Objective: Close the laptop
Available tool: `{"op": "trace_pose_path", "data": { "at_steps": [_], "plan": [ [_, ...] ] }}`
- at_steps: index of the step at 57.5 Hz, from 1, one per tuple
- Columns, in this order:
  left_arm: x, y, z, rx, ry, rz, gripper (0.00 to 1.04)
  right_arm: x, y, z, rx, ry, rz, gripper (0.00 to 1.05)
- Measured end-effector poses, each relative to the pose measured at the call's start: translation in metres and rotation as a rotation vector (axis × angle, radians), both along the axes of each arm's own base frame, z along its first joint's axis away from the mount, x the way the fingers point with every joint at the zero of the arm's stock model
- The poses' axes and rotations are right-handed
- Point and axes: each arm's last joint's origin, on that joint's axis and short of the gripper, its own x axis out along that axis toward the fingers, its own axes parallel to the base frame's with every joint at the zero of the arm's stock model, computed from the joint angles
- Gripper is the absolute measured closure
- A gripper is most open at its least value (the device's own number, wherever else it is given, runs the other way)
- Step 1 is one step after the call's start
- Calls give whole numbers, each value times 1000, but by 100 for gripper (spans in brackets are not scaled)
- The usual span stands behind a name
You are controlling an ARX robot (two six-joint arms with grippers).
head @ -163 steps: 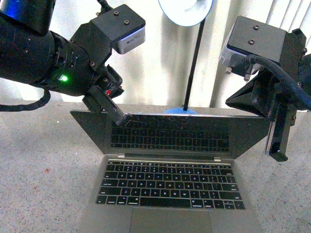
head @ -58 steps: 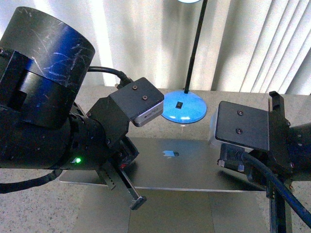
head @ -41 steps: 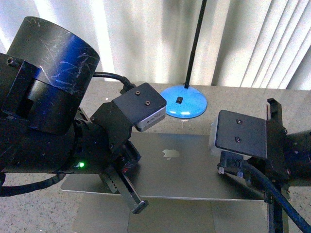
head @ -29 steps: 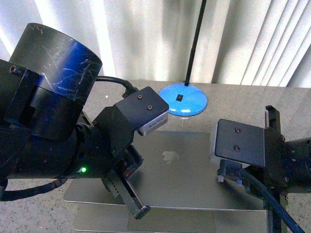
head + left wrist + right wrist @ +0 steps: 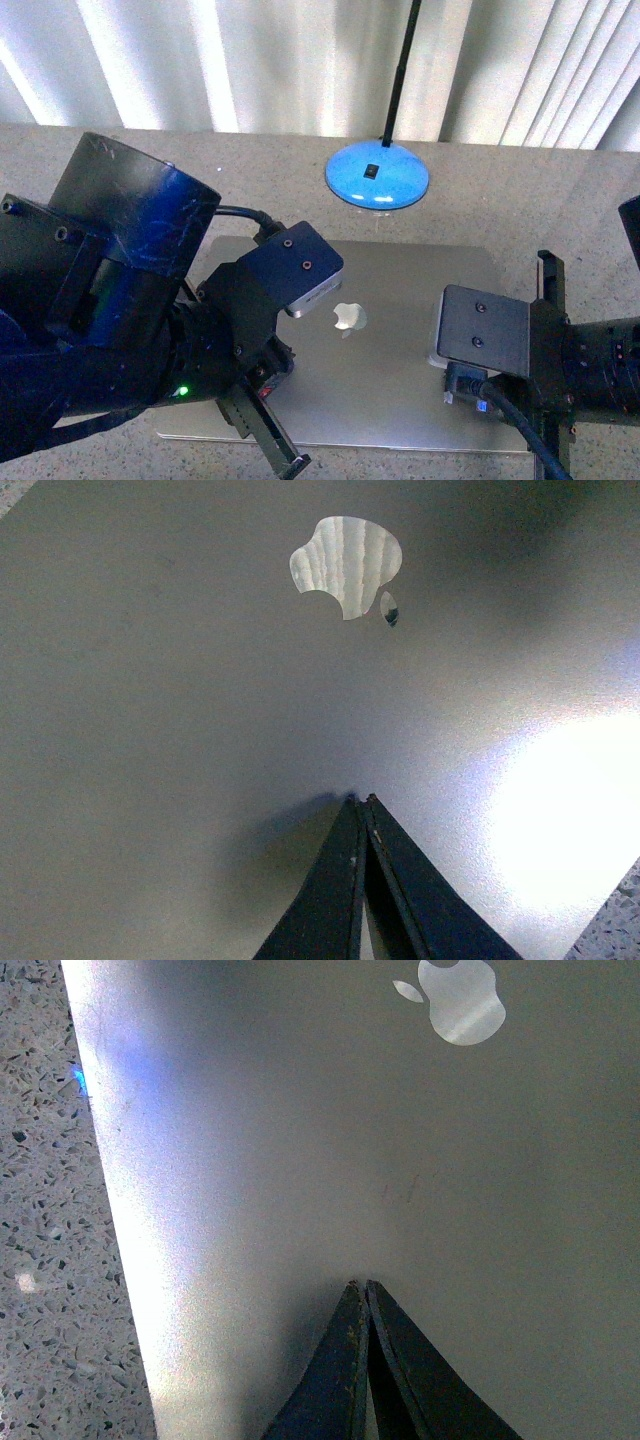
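Observation:
The silver-grey laptop (image 5: 400, 340) lies on the table with its lid down flat and the apple logo (image 5: 348, 317) facing up. No keys or screen show. My left gripper (image 5: 360, 798) is shut and empty, its tip resting against the lid (image 5: 200, 680) a short way from the logo (image 5: 345, 565). In the front view it (image 5: 290, 465) sits over the lid's front left part. My right gripper (image 5: 360, 1283) is shut and empty, its tip on the lid (image 5: 350, 1140) near the laptop's right side. Its tips are cut off at the front view's lower edge.
A blue round lamp base (image 5: 377, 180) with a thin black pole (image 5: 400, 70) stands just behind the laptop. White vertical blinds (image 5: 200, 60) hang at the back. The speckled stone table (image 5: 100, 160) extends around the laptop and shows beside the lid edge (image 5: 50, 1210).
The lid was open with screen and keys showing. It has swung down until it lies flat. Both arms came down and forward with it, grippers staying shut.

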Motion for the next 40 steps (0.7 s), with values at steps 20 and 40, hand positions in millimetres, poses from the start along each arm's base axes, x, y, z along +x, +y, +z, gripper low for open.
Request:
{"op": "trace_pose_path", "data": {
  "at_steps": [20,40],
  "plan": [
    [4,22,19,-235,-20,168,101,1,-4,24,162,4,-103,102],
    [-1,87,76,-787,-22,860,71,13,-23,102,548,-62,-653,72]
  ]
}}
